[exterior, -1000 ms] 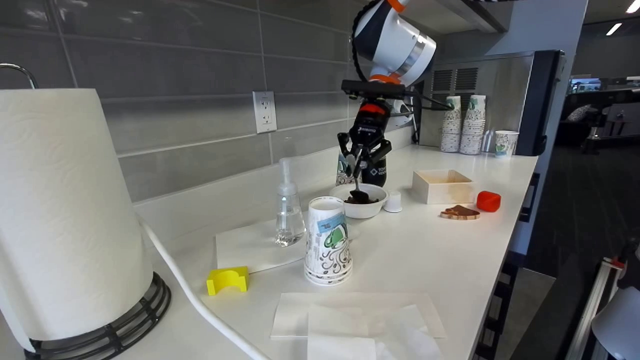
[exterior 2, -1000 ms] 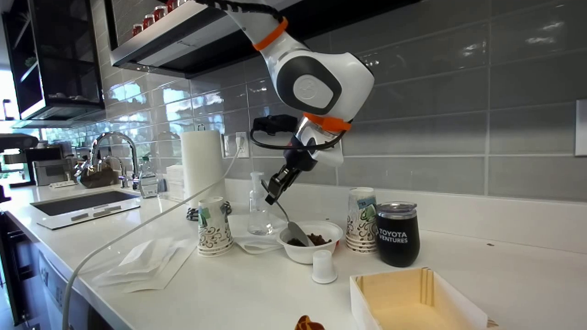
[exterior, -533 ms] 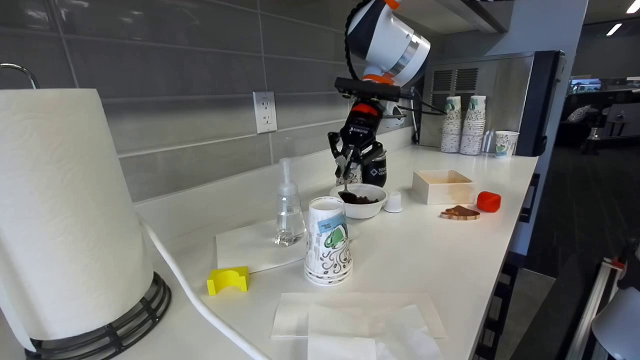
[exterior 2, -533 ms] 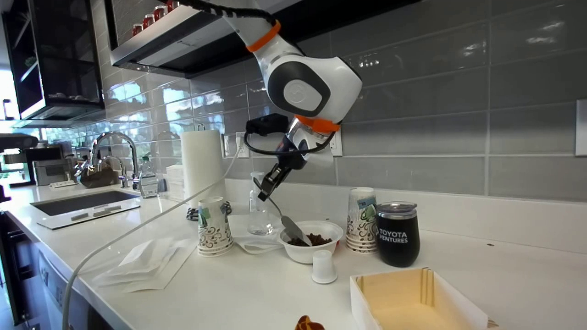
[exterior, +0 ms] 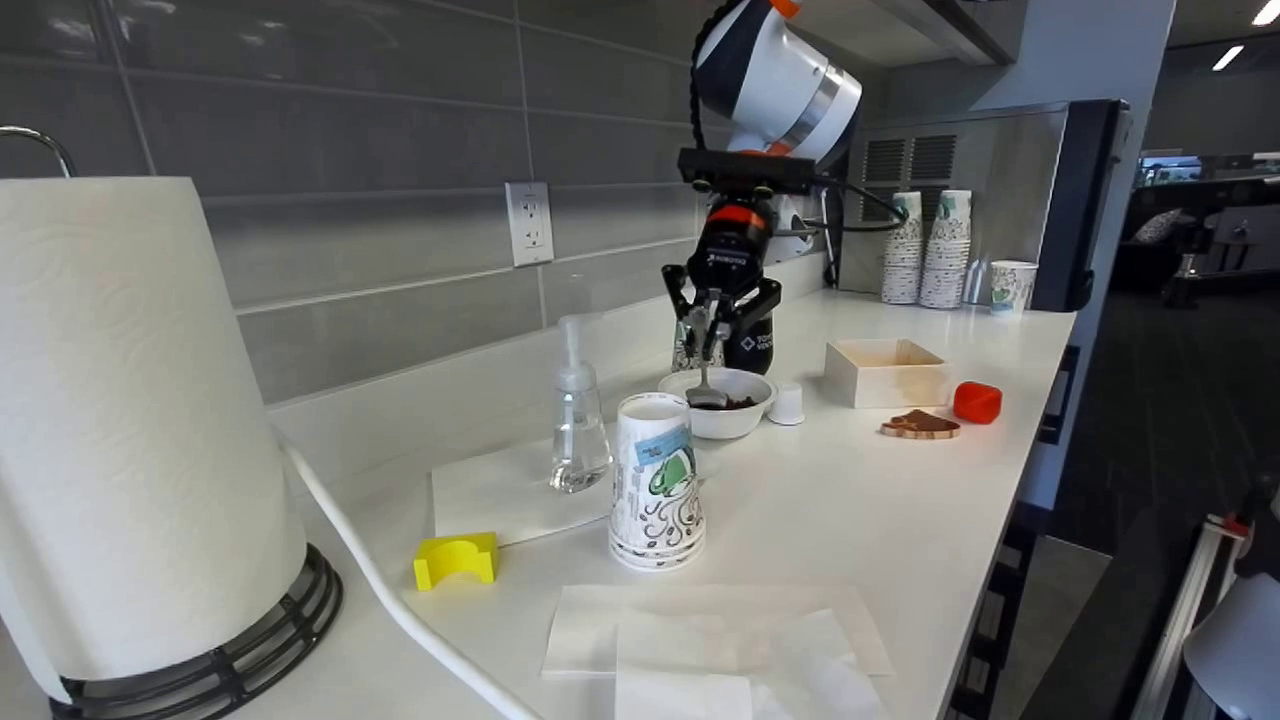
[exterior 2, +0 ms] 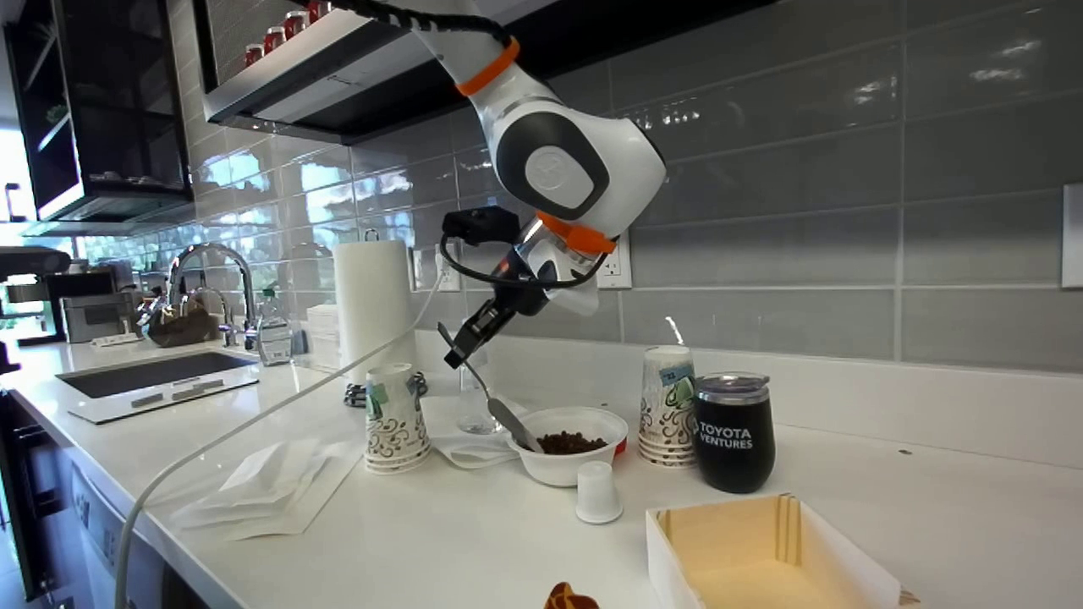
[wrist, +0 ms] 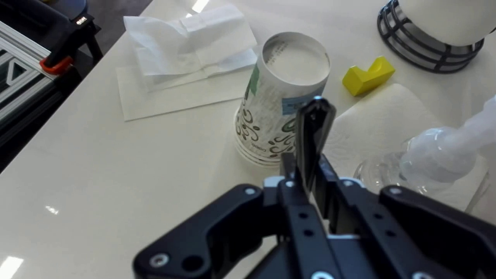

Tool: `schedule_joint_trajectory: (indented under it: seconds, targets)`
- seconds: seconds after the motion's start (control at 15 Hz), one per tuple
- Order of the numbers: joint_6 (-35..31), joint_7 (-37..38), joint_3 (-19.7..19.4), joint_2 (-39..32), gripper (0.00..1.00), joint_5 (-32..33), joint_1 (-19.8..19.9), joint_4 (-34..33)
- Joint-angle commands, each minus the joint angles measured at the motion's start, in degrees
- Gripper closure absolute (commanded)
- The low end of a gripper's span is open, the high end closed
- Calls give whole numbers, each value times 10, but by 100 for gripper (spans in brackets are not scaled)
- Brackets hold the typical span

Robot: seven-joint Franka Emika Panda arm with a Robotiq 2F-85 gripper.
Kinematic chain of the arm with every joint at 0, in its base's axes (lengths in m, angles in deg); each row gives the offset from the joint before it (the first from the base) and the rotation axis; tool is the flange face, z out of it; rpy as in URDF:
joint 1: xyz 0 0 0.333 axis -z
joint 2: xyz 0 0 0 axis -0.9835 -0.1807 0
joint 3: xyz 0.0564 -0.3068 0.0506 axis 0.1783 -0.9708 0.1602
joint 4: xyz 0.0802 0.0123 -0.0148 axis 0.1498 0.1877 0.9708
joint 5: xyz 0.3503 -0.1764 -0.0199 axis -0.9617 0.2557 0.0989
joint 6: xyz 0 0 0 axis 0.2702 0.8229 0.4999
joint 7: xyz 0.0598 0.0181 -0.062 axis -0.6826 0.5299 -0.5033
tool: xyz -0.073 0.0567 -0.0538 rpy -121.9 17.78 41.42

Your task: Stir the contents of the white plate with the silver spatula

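Operator: From the left, then?

Spotter: In an exterior view you have printed cups [exterior 2: 395,427] stacked mouth-down, then your claw [exterior 2: 459,352]. Its fingers stand nearly together, pinching the slim handle of the silver spatula [exterior 2: 512,421]; the wrist view shows you the handle's end jutting out between them.

Operator: Why the slant?

Spotter: Probably so you can reach in without dipping the fingers: the handle leans up to the left, the blade slopes down to the right.

Operator: What comes next?

Spotter: Your white plate [exterior 2: 546,470] sits lower than the claw and to its right there, the two apart. Only the blade reaches in, its tip by the left edge of the dark contents [exterior 2: 570,443]. Whether it touches the rim, you can't tell. You look to be mid-stir; a sweep rightward should carry the blade through.

Operator: Beyond that?

Spotter: A small white cup [exterior 2: 598,493], wide end down, just beside the plate, then a second cup stack [exterior 2: 666,410]. Sweep gently: pushed hard, your plate could slide into either.
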Motion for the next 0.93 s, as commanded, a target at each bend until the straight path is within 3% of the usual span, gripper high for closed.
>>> schedule_joint_trajectory:
  seconds: [0.0, 0.47, 0.87]
  targets:
    - [30, 15, -15, 1, 96, 11, 11, -11]
    - [-60, 47, -33, 1, 96, 37, 16, -3]
    - [-101, -11, -23, 3, 96, 2, 14, 1]
